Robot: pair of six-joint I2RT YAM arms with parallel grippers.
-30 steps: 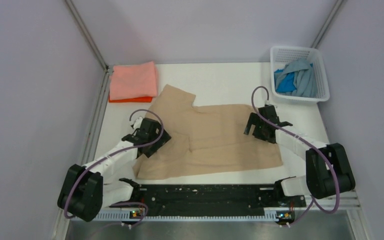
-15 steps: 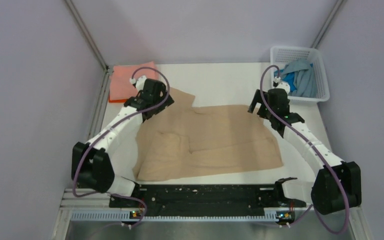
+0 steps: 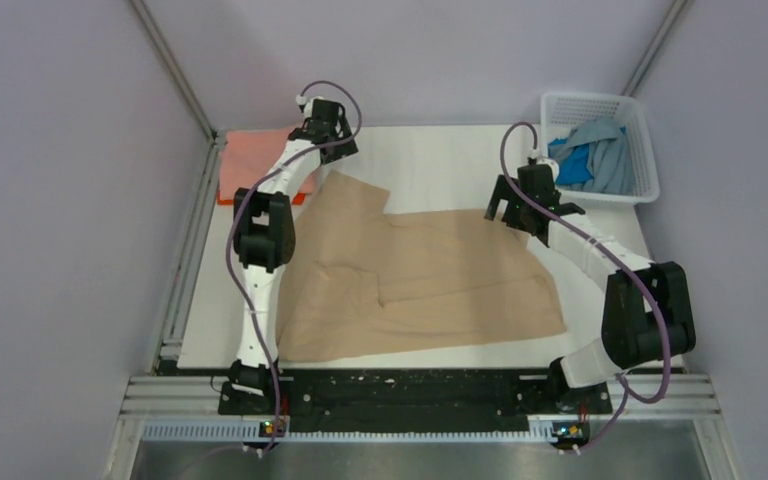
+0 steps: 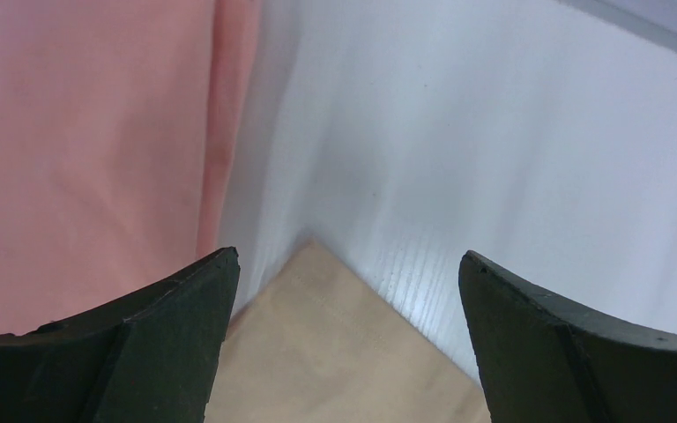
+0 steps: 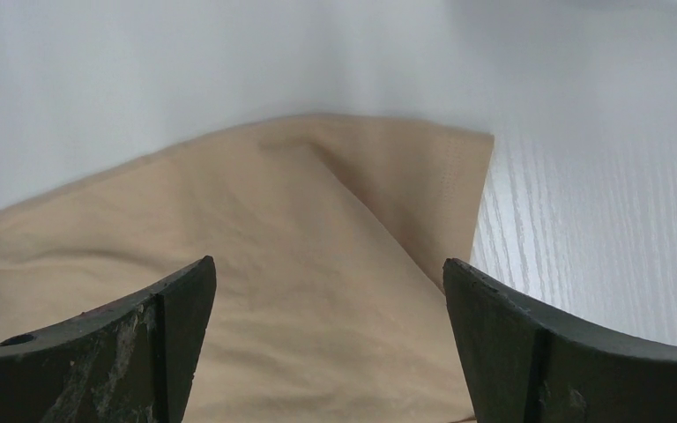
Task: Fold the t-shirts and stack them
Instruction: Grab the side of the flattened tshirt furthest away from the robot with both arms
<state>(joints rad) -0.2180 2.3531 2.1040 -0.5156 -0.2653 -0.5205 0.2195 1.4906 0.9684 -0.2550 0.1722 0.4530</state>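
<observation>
Left end effector [image 3: 328, 122] hovers with its fingers spread wide and nothing between them, out at the far left of the counter [image 3: 440, 160]. In its wrist view a pointed corner of the tan t-shirt [image 4: 335, 352] sits directly between the fingers, just beside the folded salmon pink t-shirt [image 4: 79, 159]. The right end effector [image 3: 508, 212] is equally spread and empty, above the shirt's far right corner, which its own camera shows ahead and slightly right of centre [image 5: 405, 176].

The tan t-shirt [image 3: 430, 270] lies opened out and wrinkled mid-counter, its long axis running left to right. Each arm is therefore the nearer one to its own far corner, and both grasps look to be a short drop straight down. The pink shirt rests on an orange one [image 3: 225, 198] at far left. Blue shirts [image 3: 590, 160] wait in the white basket [image 3: 643, 130] at far right.
</observation>
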